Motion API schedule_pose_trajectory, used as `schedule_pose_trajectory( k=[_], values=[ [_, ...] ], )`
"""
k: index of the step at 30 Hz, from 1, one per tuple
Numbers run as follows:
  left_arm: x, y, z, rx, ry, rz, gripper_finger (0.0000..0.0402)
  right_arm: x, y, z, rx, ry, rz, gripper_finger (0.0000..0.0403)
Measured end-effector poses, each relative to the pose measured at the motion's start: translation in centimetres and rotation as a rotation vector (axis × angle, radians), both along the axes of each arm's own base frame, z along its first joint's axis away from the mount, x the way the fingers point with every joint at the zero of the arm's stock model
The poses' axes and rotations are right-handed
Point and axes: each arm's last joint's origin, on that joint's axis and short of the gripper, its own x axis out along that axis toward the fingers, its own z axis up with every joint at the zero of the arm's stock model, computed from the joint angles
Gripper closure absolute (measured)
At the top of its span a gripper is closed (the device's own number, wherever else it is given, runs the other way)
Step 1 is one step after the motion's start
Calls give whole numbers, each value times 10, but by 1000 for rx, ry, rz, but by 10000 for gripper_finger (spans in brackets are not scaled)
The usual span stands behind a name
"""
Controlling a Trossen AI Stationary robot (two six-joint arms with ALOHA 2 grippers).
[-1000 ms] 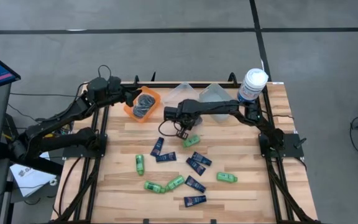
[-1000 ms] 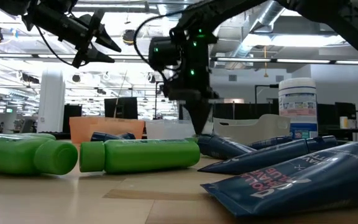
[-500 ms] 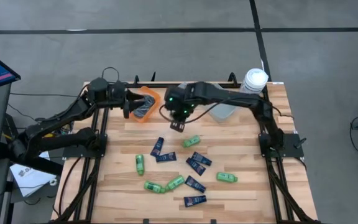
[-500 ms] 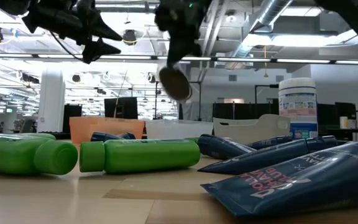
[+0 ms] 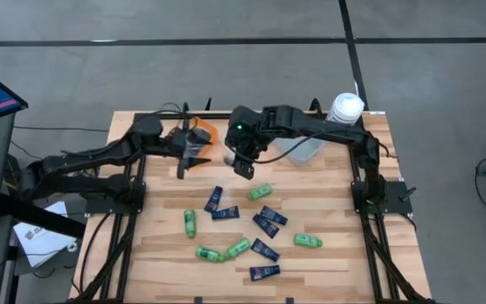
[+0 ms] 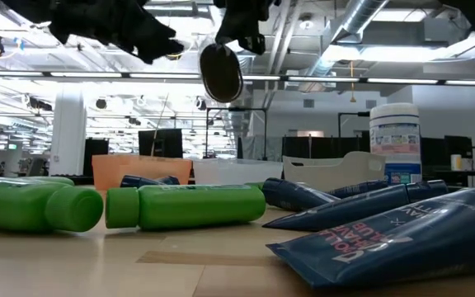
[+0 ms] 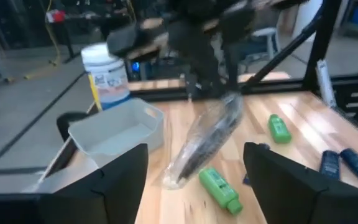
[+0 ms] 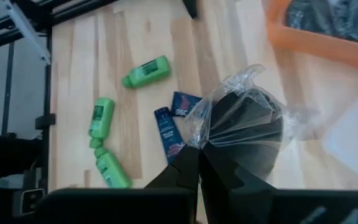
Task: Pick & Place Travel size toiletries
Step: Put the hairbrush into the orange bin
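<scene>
While the right gripper [image 5: 245, 165] hangs above the wooden table [image 5: 327, 262], its fingers are pinched fully together on the clear wrapping of a dark grey round tin [image 8: 244, 134], which dangles just below the fingertips, clear of the table surface. In the low view the tin [image 6: 221, 71] hangs with its round face showing as a broad oval, high above the items lying on the table. In the high view the right gripper sits just beside the orange bin [image 5: 202, 133], between it and the clear plastic bins [image 5: 298, 148], with a large white jar [image 5: 345, 110] at the table's far right corner. The left gripper [image 5: 184, 164] hovers beside the orange bin, near the suspended tin, with its fingers [image 7: 120, 180] spread wide and nothing between them; in the left wrist view the wrapped tin [image 7: 207, 140] hangs ahead of those parted fingers, apart from them. The remaining travel size toiletries lie scattered on the table nearer the front edge: bright green mini bottles [image 5: 260, 192] and dark navy flat tubes [image 5: 213, 199], well apart from both grippers. The orange bin already holds several dark items [image 8: 334, 15].
</scene>
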Motion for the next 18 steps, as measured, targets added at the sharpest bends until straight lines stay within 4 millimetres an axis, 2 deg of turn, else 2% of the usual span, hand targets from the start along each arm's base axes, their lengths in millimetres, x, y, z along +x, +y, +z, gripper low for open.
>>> schedule_pose_trajectory(
  k=[6,11,18],
  values=[
    [18,-2,-17,-10,75,-43,137,1,7,0,-1,-3,16,403],
    [33,-9,-22,40,43,-102,137,1,8,0,0,-3,19,403],
    [50,-13,-39,25,80,-141,137,2,8,1,23,-14,35,403]
  ],
)
